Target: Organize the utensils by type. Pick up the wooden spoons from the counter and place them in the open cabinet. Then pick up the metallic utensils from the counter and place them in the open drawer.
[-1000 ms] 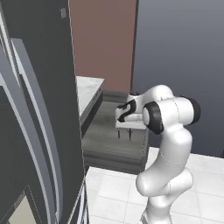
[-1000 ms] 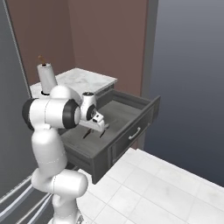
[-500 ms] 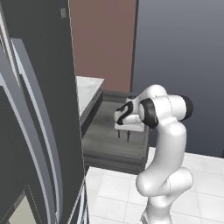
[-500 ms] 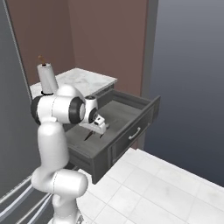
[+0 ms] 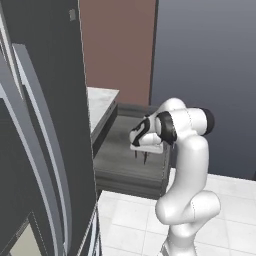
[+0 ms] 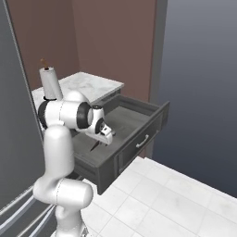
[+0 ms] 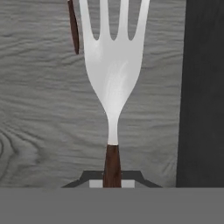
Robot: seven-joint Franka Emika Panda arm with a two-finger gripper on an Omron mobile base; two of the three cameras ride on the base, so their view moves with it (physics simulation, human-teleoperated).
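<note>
Lower over the open drawer point(image 6: 139, 121) now, fork point(image 7: 112, 61) roughly level, handle pinched between fingers point(image 7: 113, 178).

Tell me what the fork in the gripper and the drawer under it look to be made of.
Fork: the head looks like polished metal, silver-white with soft highlights; its handle is dark reddish-brown, perhaps lacquered wood. Drawer: the floor shows grey wood grain with a matte look, possibly laminate. The gripper is shut on the handle.
</note>
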